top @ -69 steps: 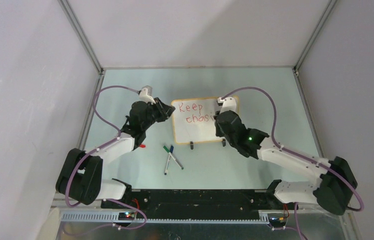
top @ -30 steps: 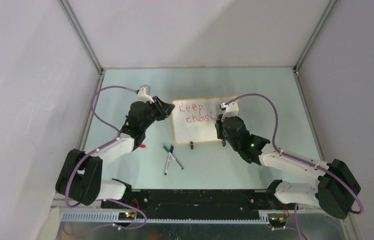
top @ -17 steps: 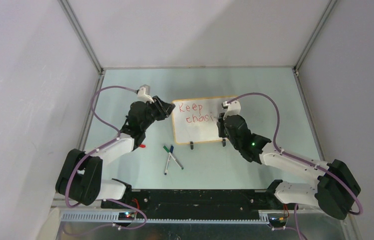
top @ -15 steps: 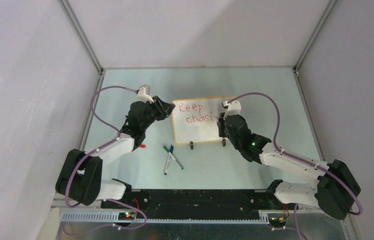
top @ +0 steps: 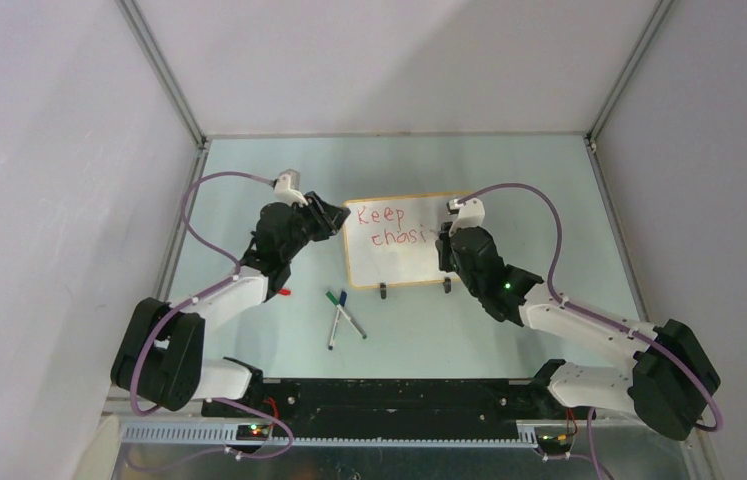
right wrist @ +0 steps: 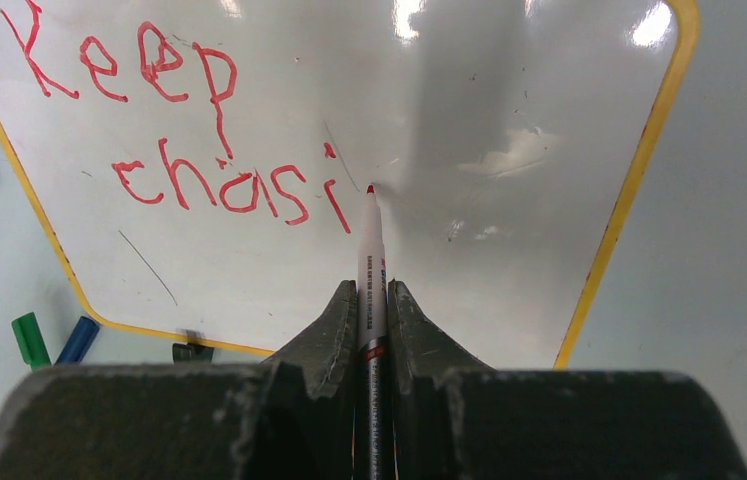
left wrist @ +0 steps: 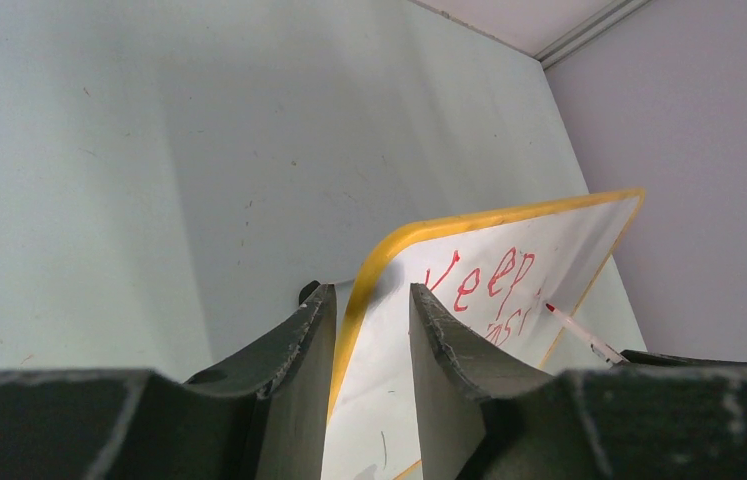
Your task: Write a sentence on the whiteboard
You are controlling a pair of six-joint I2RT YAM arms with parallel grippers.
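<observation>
Overhead: whiteboard (top: 394, 258) edge behind right hand (right wrist: 372, 288) with marker (right wrist: 370, 245) | sentence (right wrist: 217, 125) stops "chasi"

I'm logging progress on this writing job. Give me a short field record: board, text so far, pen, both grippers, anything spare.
whiteboard: on the table, between the arms
sentence: red, reads "Keep chasi", unfinished
red marker: tip at the board, just right of the "i"; contact unclear
right gripper: shut on red marker
left gripper: fingers on either side of the board's left edge; clamp unclear
spares: green marker and blue marker, lying in front of the board
</observation>
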